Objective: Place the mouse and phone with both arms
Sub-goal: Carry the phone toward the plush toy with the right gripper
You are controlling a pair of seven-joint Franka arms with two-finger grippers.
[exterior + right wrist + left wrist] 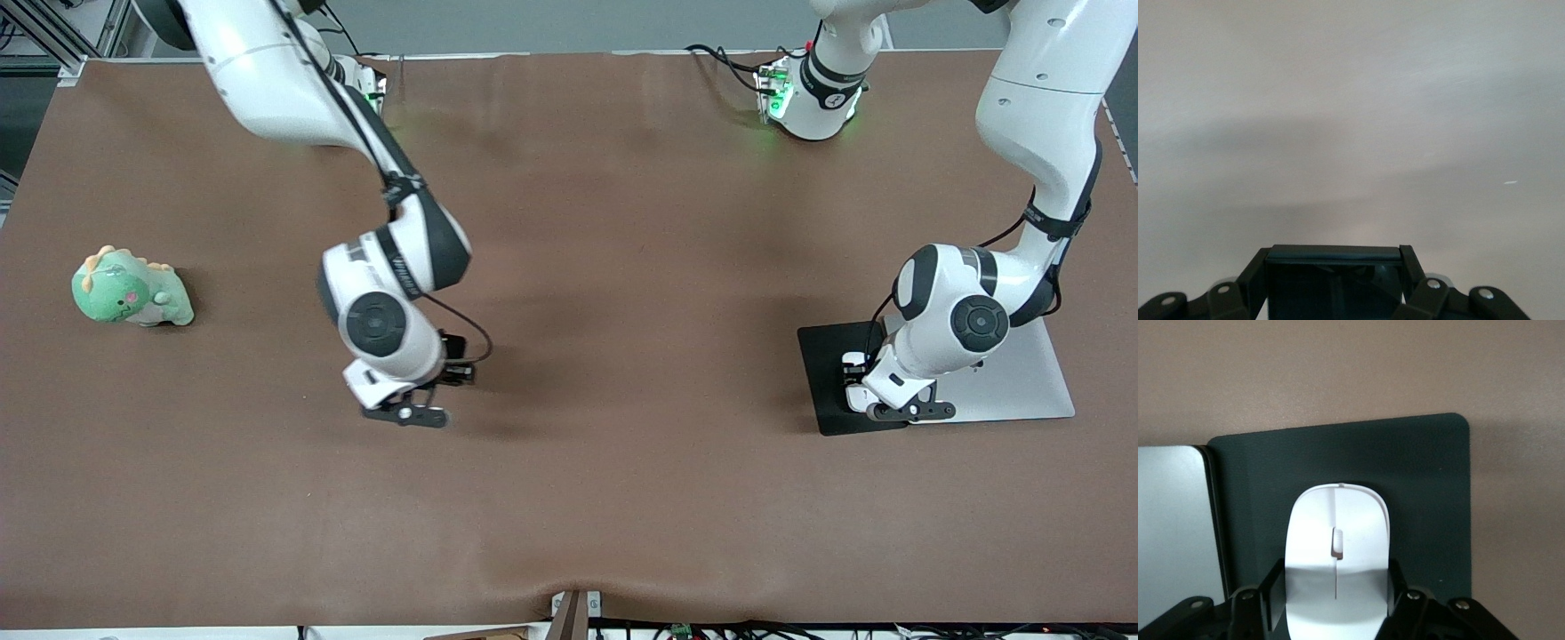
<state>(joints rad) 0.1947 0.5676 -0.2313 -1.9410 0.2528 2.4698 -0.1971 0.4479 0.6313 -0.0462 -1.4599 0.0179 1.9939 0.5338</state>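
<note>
In the left wrist view my left gripper [1336,587] is shut on the white mouse [1337,540], one black finger on each long side. The mouse is low over the dark mat [1418,467]; I cannot tell whether it touches. In the front view that left gripper [898,407] is over the mat [822,378] toward the left arm's end of the table. My right gripper [1333,273] is shut on the black phone [1335,280], gripped by its two edges, with only bare brown table ahead. The right gripper [409,412] hangs well above the table's middle, where the hand hides the phone.
A flat silver slab [1022,382] lies edge to edge with the mat, partly under the left arm, and shows as the silver slab [1171,520] in the left wrist view. A green plush dinosaur [132,289] sits toward the right arm's end of the table.
</note>
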